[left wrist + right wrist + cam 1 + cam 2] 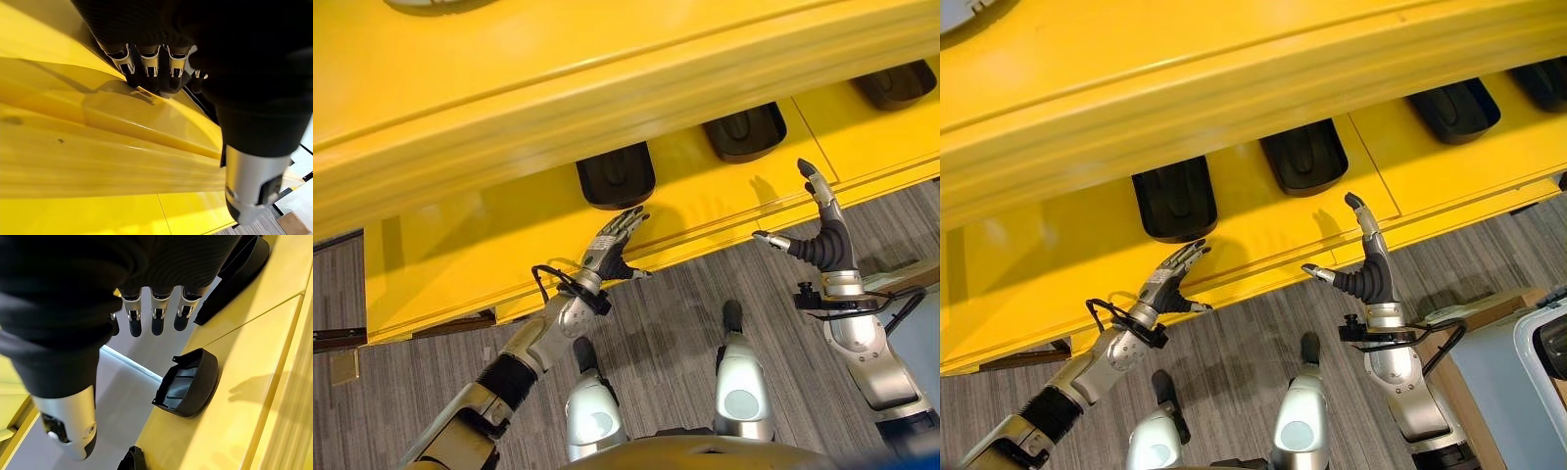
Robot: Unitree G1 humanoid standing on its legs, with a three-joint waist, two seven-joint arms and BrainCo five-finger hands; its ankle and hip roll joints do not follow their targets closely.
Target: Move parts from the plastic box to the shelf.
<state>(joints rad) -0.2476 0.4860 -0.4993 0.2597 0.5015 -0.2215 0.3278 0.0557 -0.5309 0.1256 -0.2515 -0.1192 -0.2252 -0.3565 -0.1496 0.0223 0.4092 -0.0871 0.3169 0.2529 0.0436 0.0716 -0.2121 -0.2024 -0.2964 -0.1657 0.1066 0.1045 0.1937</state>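
We see four black, shell-shaped parts [616,174] [745,130] [899,82] lying in a row on the yellow shelf [470,255]. They sit apart from one another, partly tucked under the shelf's upper tier.

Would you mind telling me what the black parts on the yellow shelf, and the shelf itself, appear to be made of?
The black curved shell-shaped parts look like moulded matte plastic, judging by the ribbing inside and dull sheen. The yellow shelf seems to be painted metal, smooth and glossy with soft reflections, though coated board is possible.
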